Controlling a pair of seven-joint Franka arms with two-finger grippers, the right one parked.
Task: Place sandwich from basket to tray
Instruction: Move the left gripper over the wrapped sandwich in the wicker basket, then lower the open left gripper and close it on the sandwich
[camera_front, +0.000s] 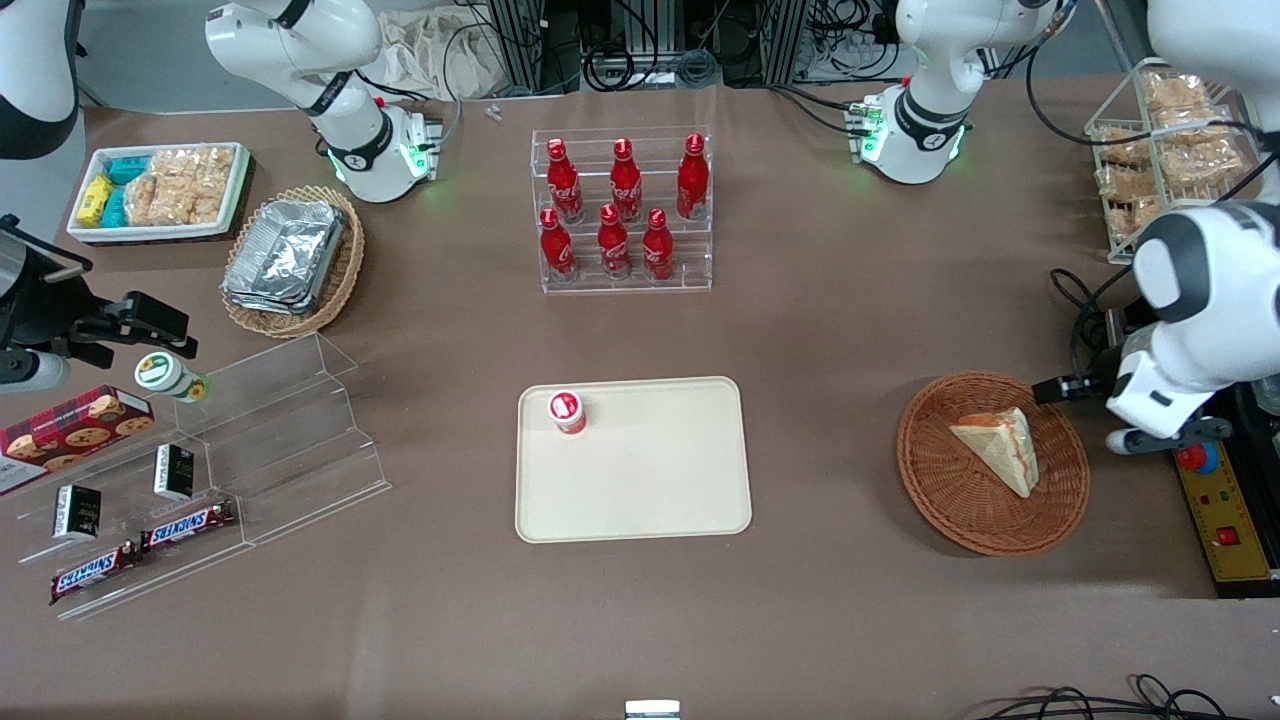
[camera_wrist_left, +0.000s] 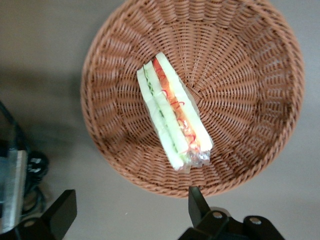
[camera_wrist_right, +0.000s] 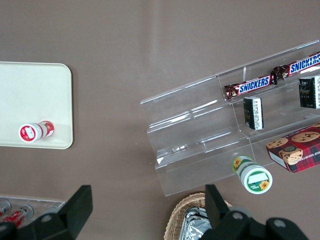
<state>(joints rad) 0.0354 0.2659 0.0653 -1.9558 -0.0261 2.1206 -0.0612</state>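
Presently, in the front view, the sandwich (camera_front: 1003, 449) lies inside the round reddish-brown basket (camera_front: 950, 500), which sits on the brown table (camera_front: 820, 330) toward the working arm's end. The wedge's long cut face runs diagonally, from the end farther from the camera down to the end nearer it, and its pointed corner aims toward the tray (camera_front: 640, 490). The tray lies at mid-table, well apart from the basket, with a small red-lidded cup (camera_front: 566, 411) standing on its corner. The gripper (camera_front: 1075, 386) hangs just beside the basket's rim, above the table, on the side away from the tray; its fingers are hard to separate here.

In the left wrist view, the sandwich (camera_wrist_left: 174, 119) rests near the middle of the basket (camera_wrist_left: 240, 60), cut edge up: pale bread bands with green and orange-red filling between, clear wrap at one end. Its long axis runs obliquely across the weave. The gripper (camera_wrist_left: 131, 205) shows two dark fingers (camera_wrist_left: 64, 210) spread wide apart, holding nothing, poised above the basket's rim and touching neither basket nor sandwich.

In the right wrist view, the tray (camera_wrist_right: 35, 80) with the cup (camera_wrist_right: 36, 131) appears beside a clear stepped display stand (camera_wrist_right: 200, 135); sandwich and basket are out of view
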